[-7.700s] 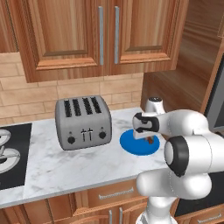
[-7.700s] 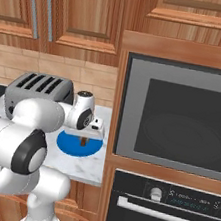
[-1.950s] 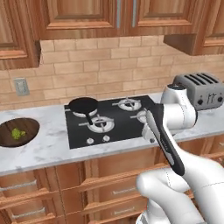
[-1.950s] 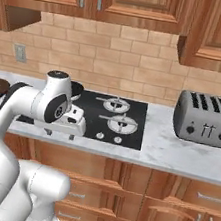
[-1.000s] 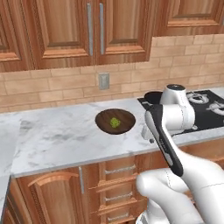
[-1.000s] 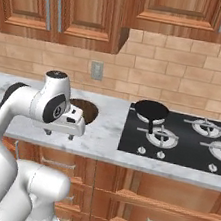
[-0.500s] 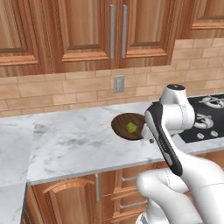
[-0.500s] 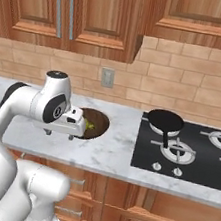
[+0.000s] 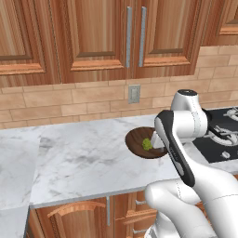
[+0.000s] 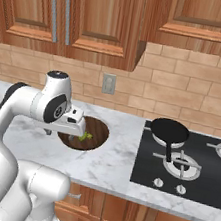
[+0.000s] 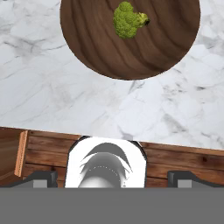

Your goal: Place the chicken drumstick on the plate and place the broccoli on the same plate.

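The broccoli (image 9: 147,144) (image 10: 84,137) (image 11: 127,19) is a small yellow-green floret lying on a dark brown round wooden board (image 9: 135,139) (image 10: 99,131) (image 11: 100,48). My gripper (image 10: 72,133) (image 11: 112,177) hangs over the counter's front edge, just on the near side of the board. Its jaws are open and hold nothing. In the hand view the floret lies well beyond the fingertips (image 11: 41,177), near the middle of the board. In the left base view my own arm covers the board's right part. The chicken drumstick and the plate are out of view.
A black cooktop (image 10: 184,167) (image 9: 223,142) with a black frying pan (image 10: 169,129) lies right of the board. Grey-white marble counter (image 9: 79,158) stretches to the left. A wall outlet (image 9: 134,93) (image 10: 108,83) sits behind the board, with wooden cabinets above and drawers below.
The whole picture has shifted: the base has driven left along the counter, which brings the board with the broccoli under the hand. The gripper has stayed open and empty.
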Available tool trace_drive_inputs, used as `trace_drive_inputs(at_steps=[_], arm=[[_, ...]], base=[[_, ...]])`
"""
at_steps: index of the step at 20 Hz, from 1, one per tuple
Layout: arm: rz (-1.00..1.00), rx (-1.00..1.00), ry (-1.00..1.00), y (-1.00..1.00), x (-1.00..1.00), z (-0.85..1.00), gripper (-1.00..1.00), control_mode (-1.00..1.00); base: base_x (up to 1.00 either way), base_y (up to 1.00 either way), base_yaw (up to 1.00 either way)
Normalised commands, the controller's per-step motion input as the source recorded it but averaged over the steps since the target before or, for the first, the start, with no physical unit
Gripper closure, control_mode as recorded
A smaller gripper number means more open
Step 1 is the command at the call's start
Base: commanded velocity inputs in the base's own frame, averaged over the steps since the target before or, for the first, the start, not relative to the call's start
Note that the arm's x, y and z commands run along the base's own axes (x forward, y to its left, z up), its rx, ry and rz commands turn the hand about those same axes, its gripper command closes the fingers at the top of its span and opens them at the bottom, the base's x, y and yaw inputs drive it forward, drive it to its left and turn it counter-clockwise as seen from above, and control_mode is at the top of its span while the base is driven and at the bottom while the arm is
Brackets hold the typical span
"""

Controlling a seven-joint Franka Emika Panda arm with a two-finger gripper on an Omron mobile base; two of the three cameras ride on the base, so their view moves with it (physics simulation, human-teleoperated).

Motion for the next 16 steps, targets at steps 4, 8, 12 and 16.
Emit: trace_drive_inputs(at_steps=[4,8,12,16], arm=[[0.00,0.00,0.00,0.00,0.00,0.00,-1.00,1.00],[0.00,0.00,0.00,0.00,0.00,0.00,-1.00,1.00],[0.00,0.00,0.00,0.00,0.00,0.00,-1.00,1.00],[0.00,0.00,0.00,0.00,0.31,0.00,-1.00,-1.00]], base=[[0.52,0.01,0.06],[0.43,0.00,0.02],[0.32,0.00,0.00],[0.08,0.00,0.00]])
